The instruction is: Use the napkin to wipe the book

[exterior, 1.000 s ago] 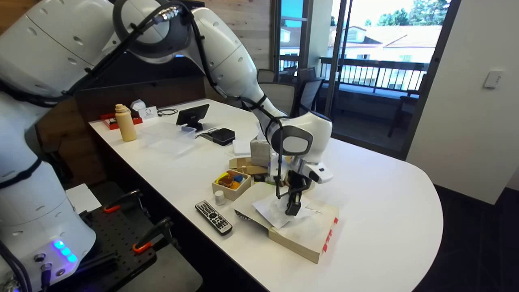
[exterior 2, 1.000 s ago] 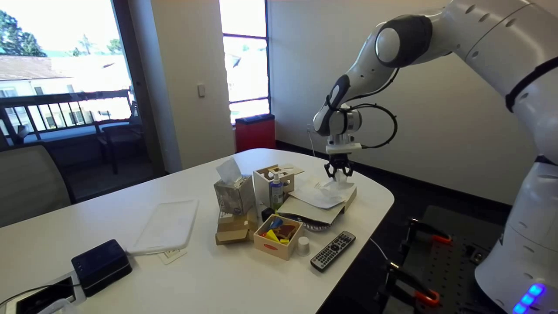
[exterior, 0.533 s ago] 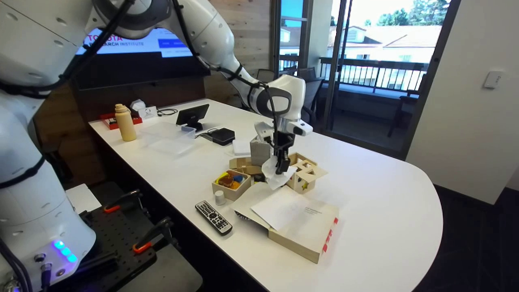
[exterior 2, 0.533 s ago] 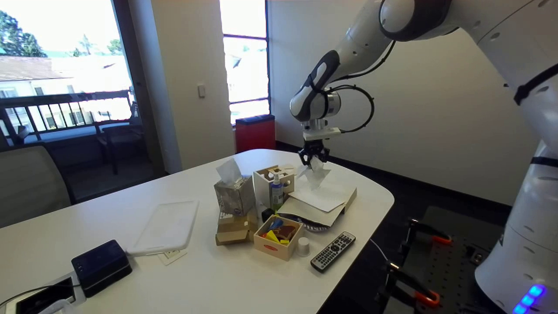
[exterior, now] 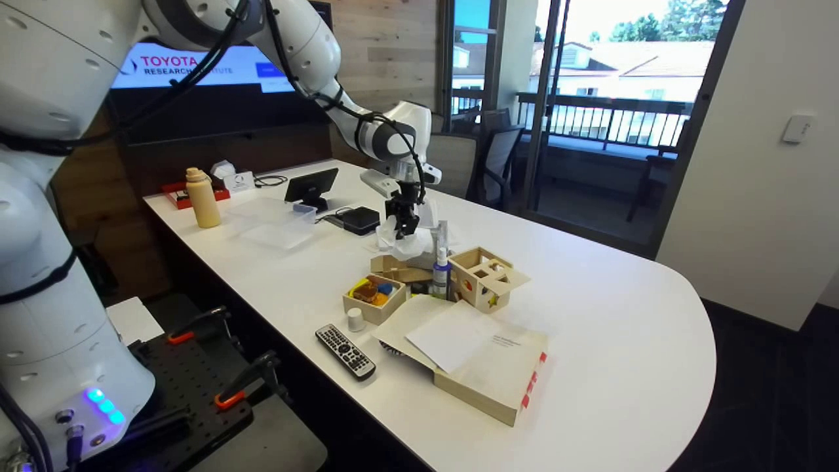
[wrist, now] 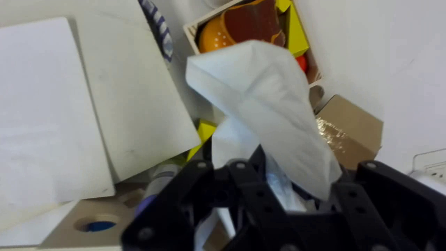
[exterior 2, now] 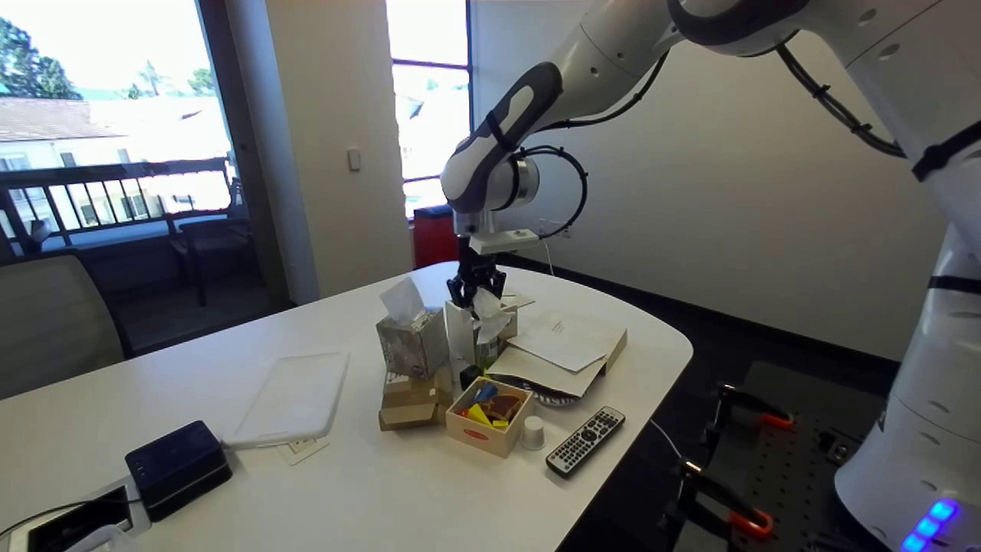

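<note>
The napkin (exterior: pixel 413 246) is a crumpled off-white sheet hanging from my gripper (exterior: pixel 406 228). It also shows in an exterior view (exterior 2: pixel 490 320) and, large, in the wrist view (wrist: pixel 268 94). My gripper (exterior 2: pixel 478 294) is shut on it, though the napkin hides the fingertips in the wrist view. I hold it in the air above the tissue box and spray bottle area, away from the book. The book (exterior: pixel 505 370) lies on the table with its cream cover folded out to one side and red marks along one edge. A flat white paper (exterior: pixel 452 337) lies on it.
Beside the book stand a wooden shape box (exterior: pixel 485 282), a spray bottle (exterior: pixel 441 274), a small wooden box with toys (exterior 2: pixel 484 433), a white cup (exterior: pixel 355 319) and a remote (exterior: pixel 345 351). A tissue box (exterior 2: pixel 414 343) and opened cardboard (exterior 2: pixel 414 406) stand near my gripper.
My gripper has risen off the book with the napkin and moved away past the shape box to the tissue box area. The book and its paper stay in place.
</note>
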Action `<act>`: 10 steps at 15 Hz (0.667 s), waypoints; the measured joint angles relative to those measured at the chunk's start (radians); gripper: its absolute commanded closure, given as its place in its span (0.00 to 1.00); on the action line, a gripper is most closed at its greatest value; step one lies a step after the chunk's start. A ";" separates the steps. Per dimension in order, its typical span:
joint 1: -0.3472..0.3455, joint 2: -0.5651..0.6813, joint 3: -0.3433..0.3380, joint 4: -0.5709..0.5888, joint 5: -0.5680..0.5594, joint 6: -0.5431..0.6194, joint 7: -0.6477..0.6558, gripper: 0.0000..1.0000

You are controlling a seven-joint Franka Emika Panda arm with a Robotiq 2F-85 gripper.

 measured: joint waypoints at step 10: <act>0.109 0.216 0.126 0.115 -0.053 -0.003 -0.212 0.97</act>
